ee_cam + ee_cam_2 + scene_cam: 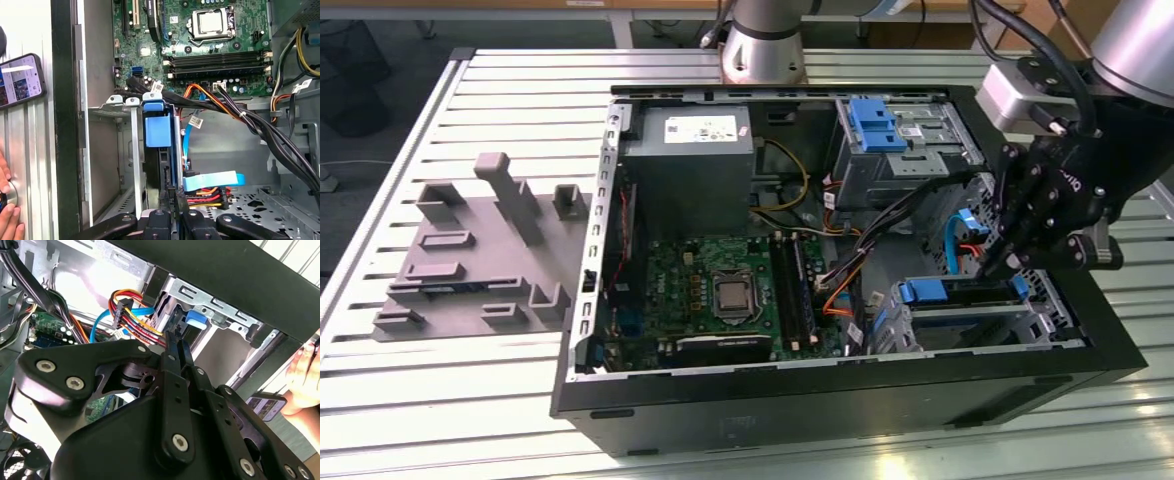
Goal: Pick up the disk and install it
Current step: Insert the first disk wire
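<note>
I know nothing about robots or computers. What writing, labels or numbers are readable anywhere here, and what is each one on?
No text here can be read with certainty, so nothing is quoted.
White sticker on the power supply: print too small.
Phone screen: blurred.
White cable tags: too small.
Motherboard: its white markings are too small.

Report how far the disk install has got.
Mostly done, by the look of it: the disk with blue end clips stands on edge in the metal drive cage of the open black computer case. The black pincer sits at its end. Whether the disk is fully seated cannot be told.
</note>
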Available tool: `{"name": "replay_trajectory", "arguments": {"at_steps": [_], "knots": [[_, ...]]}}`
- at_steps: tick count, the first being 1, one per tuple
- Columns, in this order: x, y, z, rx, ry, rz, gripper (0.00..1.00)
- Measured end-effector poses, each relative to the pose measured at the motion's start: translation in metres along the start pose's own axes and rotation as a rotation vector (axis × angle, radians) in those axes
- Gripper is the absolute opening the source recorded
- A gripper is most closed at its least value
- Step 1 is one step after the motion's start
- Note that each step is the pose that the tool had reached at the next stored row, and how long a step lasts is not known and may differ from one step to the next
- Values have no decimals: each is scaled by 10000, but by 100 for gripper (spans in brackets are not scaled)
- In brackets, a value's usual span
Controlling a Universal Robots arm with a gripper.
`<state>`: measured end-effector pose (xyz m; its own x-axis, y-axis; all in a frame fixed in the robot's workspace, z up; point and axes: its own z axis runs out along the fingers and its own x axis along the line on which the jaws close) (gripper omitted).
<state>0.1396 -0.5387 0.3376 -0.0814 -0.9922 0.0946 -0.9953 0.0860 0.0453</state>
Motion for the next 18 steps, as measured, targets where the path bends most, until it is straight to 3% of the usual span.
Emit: {"name": "replay_trajectory", "arguments": {"at_steps": [5,11,18], "knots": [[5,-4,6,-18,5,-86,16],[5,-25,8,-186,12,-101,16],[13,-47,23,-216,-30,-106,16]]}}
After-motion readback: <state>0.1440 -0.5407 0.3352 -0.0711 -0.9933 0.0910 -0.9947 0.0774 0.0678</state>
